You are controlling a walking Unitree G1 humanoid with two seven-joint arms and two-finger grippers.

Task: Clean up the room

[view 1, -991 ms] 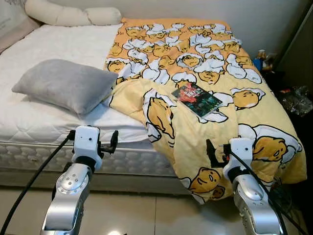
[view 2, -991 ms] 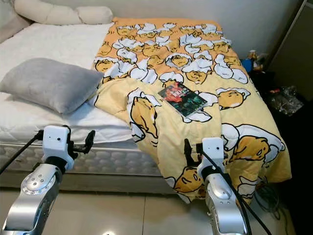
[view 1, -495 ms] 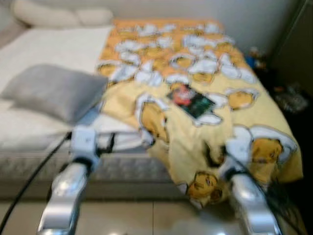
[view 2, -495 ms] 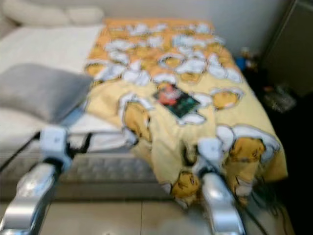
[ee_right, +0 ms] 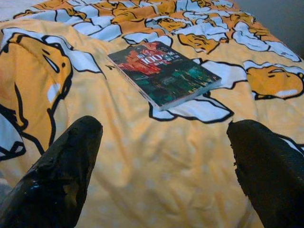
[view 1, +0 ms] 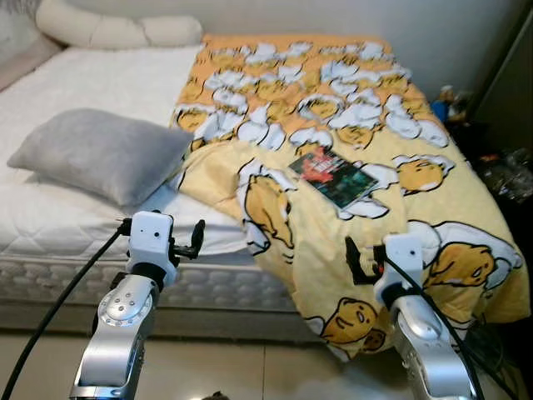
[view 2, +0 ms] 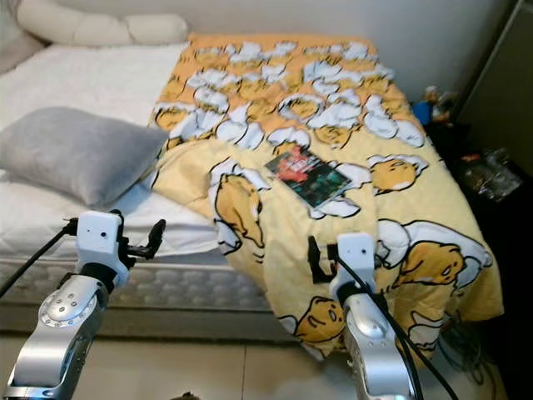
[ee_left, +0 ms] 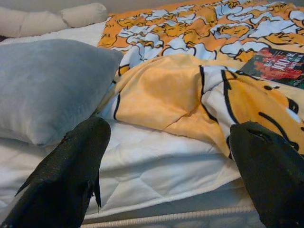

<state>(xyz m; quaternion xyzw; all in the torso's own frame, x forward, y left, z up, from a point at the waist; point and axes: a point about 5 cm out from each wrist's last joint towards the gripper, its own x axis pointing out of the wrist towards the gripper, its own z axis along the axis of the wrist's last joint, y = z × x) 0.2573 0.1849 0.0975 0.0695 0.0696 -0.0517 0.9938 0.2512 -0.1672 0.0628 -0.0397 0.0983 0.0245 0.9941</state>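
A dark book (view 1: 333, 174) with a red and green cover lies flat on the yellow cartoon-print blanket (view 1: 350, 108) that covers the right part of the bed. The same book (ee_right: 164, 73) lies ahead of my right gripper (ee_right: 164, 156), whose black fingers (ee_right: 57, 175) stand wide apart, open and empty, above the blanket's hanging front. My left gripper (ee_left: 166, 166) is also open and empty, at the bed's front edge, facing the white mattress (ee_left: 156, 156) between the grey pillow (ee_left: 47, 85) and the blanket's folded edge (ee_left: 166, 95). Both arms (view 1: 133, 292) are raised before the bed.
A grey pillow (view 1: 100, 154) lies on the white mattress at the left. A long cream bolster (view 1: 117, 29) rests at the head of the bed. Small clutter (view 1: 450, 100) and a plastic bag (view 1: 508, 167) sit in the dark gap to the right of the bed. Tiled floor (view 1: 250, 371) lies below.
The whole picture shook and blurred, then settled slightly lower and shifted; the camera has moved. Both grippers keep about the same pose before the bed, and the book lies as before.
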